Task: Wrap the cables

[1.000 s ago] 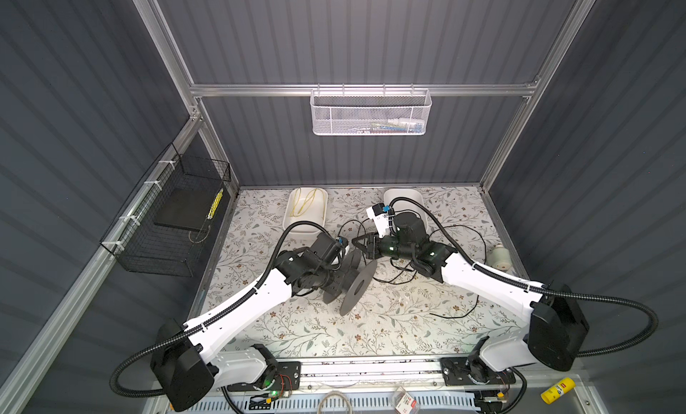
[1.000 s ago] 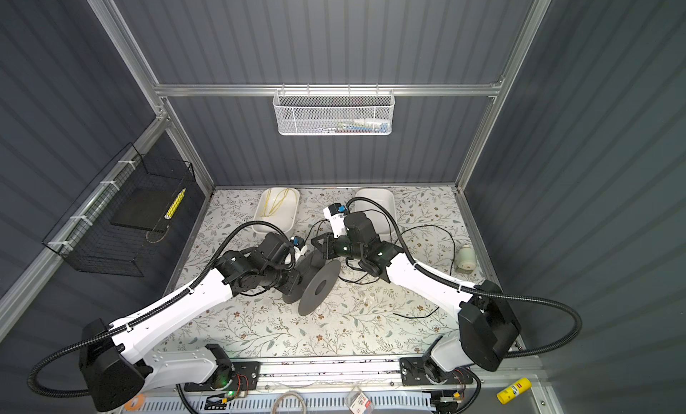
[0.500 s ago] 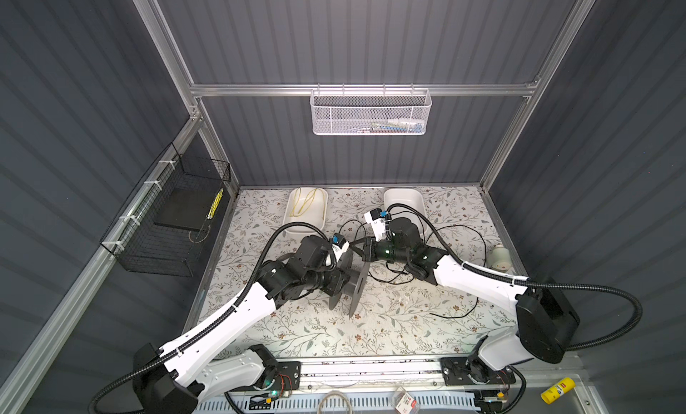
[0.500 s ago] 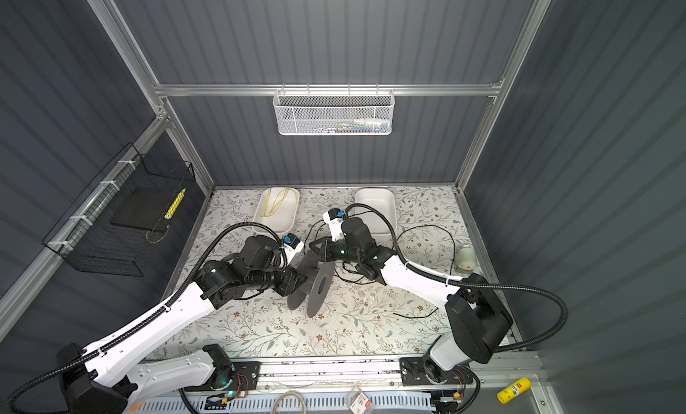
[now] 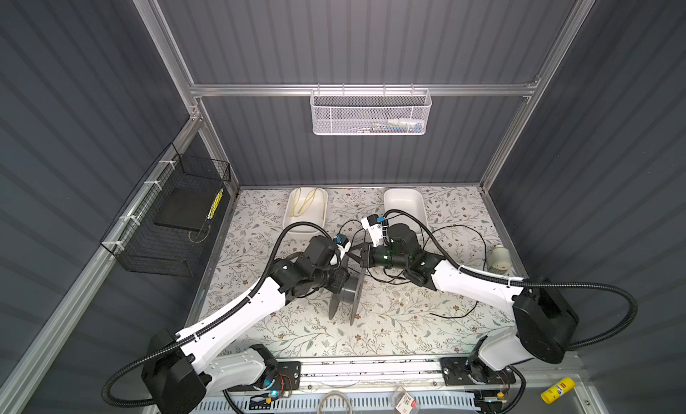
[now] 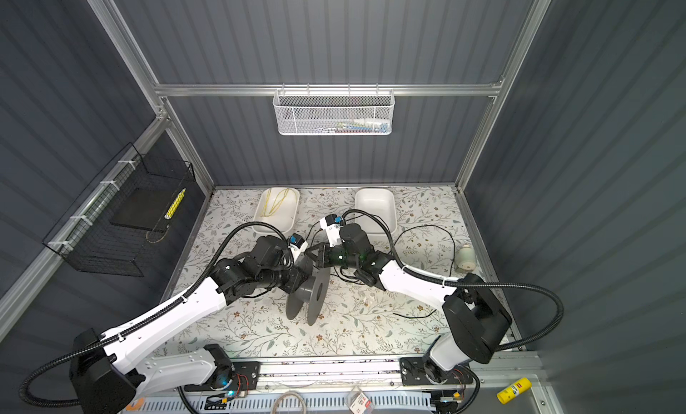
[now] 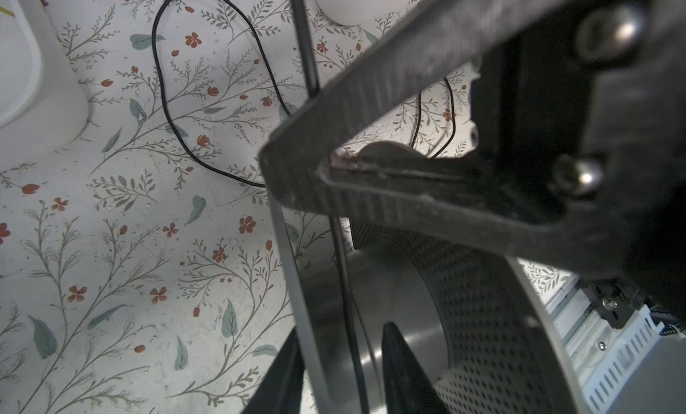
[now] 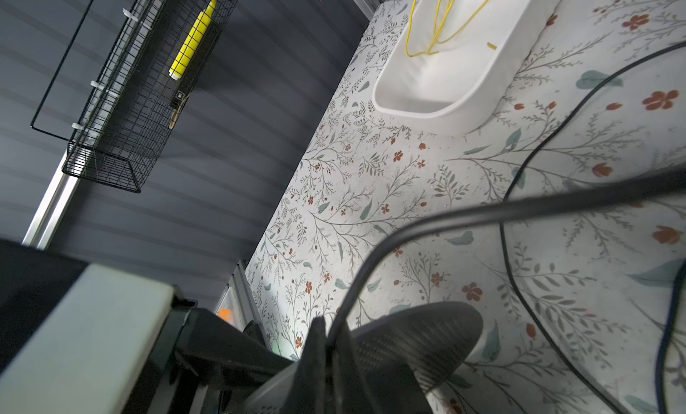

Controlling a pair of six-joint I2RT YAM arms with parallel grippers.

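Floral bench (image 5: 389, 330), spool (image 5: 349, 297) standing on edge at centre.
Right gripper (image 8: 330, 336) is clamped on the cable (image 8: 408, 229) just beyond the spool's 12 o'clock; slack loops lie from 12 to 3 o'clock. Left gripper (image 5: 344, 282) straddles one flange, fingers apart; whether it truly grips, I cannot tell.

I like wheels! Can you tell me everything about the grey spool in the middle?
The grey spool looks like plastic: two thin round discs joined by a smooth, shiny hub, one disc's face finely dotted. It stands on its rims on the flowery table. The left end effector straddles one disc, and a black cable runs between its discs.
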